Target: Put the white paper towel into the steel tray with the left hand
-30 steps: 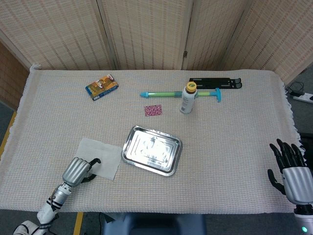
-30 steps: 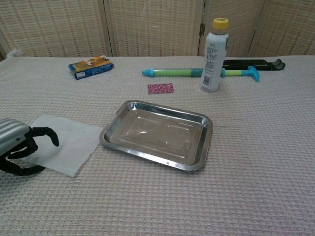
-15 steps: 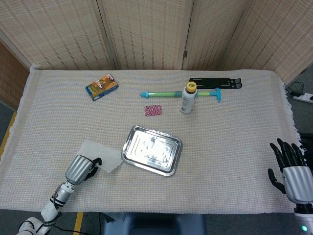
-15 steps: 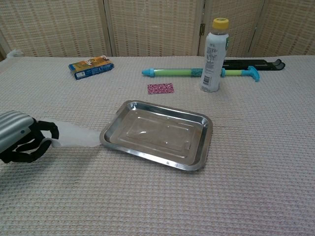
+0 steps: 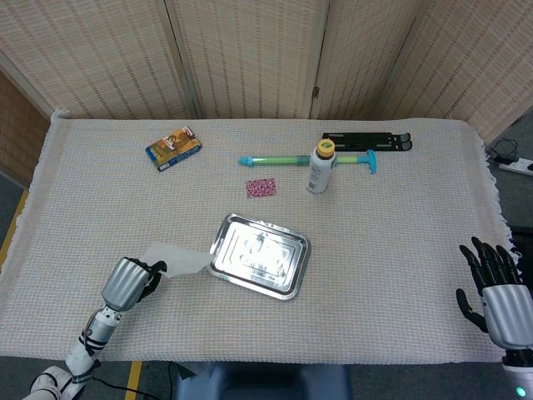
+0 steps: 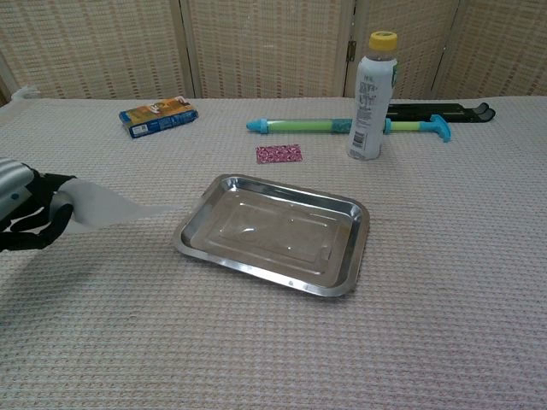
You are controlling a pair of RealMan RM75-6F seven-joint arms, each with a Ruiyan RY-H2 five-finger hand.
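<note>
From the head view, the white paper towel (image 5: 179,259) is pinched by the left hand (image 5: 129,282), its far end trailing toward the steel tray (image 5: 259,255); the right hand (image 5: 495,293) is held empty, fingers spread. From the chest view, the towel is seen lifted left of the tray, outside it.

Left robot hand (image 6: 26,213) has risen off the table (image 5: 400,250) with the white paper towel (image 6: 107,207) gripped; towel was flat a second ago, now lifted and bunched, its far end trailing toward the steel tray (image 6: 338,278)'s left edge.
</note>
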